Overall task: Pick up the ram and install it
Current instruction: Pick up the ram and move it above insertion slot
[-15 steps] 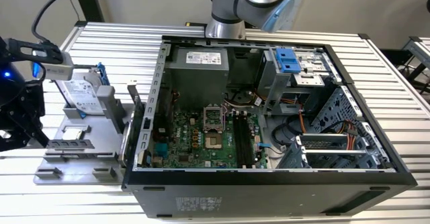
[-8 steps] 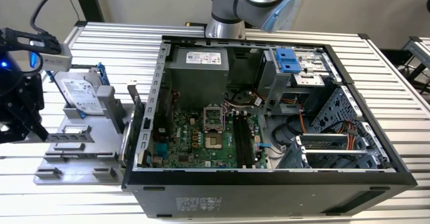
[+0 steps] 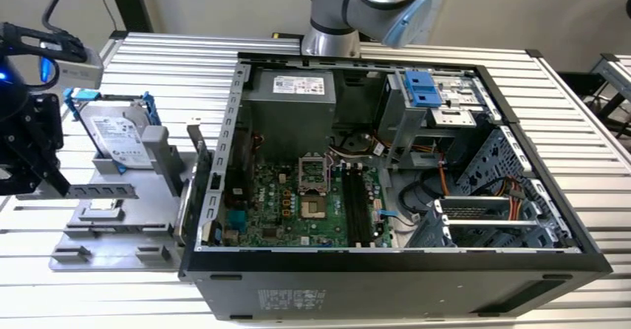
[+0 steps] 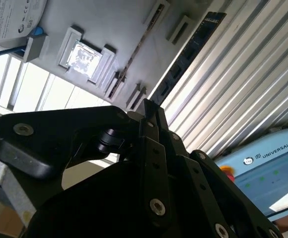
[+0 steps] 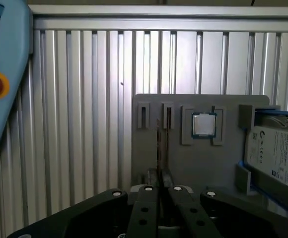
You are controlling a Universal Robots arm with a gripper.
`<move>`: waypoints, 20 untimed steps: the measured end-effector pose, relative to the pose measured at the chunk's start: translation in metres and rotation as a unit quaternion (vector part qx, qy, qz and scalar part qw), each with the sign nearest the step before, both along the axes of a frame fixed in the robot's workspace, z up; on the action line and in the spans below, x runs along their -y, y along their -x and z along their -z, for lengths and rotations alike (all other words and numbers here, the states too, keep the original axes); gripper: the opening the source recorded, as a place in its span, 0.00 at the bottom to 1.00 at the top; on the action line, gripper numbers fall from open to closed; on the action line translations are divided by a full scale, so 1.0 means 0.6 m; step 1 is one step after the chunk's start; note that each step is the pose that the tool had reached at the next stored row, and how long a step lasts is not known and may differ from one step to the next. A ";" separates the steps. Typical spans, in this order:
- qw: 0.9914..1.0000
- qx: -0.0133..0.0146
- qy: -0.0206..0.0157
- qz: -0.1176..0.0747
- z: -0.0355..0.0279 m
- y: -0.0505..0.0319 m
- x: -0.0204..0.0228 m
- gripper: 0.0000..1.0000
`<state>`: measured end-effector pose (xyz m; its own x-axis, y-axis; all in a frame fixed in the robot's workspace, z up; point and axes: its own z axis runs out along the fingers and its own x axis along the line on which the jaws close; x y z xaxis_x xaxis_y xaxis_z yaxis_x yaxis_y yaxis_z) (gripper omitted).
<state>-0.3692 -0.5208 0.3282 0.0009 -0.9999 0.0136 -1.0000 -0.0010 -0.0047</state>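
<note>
While the gripper (image 5: 159,194) hangs above the grey holder tray (image 5: 183,163) with its fingers drawn to a narrow slit, the ram (image 5: 158,148) is held on edge above that tray, between the fingertips. Its long axis points straight away from the gripper, in line with the slit and parallel to the ribs of the table (image 5: 84,124). In the tray sits the processor (image 5: 203,124), with the hard drive (image 5: 278,156) farther out.

Grey plastic holder tray (image 3: 118,236), below the dark flat ram stick (image 3: 103,191) in the gripper, sits at the exterior view's left of the open black computer case (image 3: 394,266).
</note>
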 end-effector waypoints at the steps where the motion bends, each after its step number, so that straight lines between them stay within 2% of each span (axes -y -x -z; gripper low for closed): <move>1: 1.000 0.000 0.000 0.000 -0.004 0.000 -0.0009 0.00; 12: 1.000 0.004 -0.001 0.000 -0.050 0.000 -0.0094 0.00; 18: 1.000 0.004 -0.001 0.000 -0.088 0.000 -0.0110 0.00; 20: 1.000 0.004 -0.001 0.000 -0.093 0.000 -0.0110 0.00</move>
<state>-0.3692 -0.5142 0.3841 0.0008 -0.9999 0.0120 -0.9999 -0.0009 -0.0122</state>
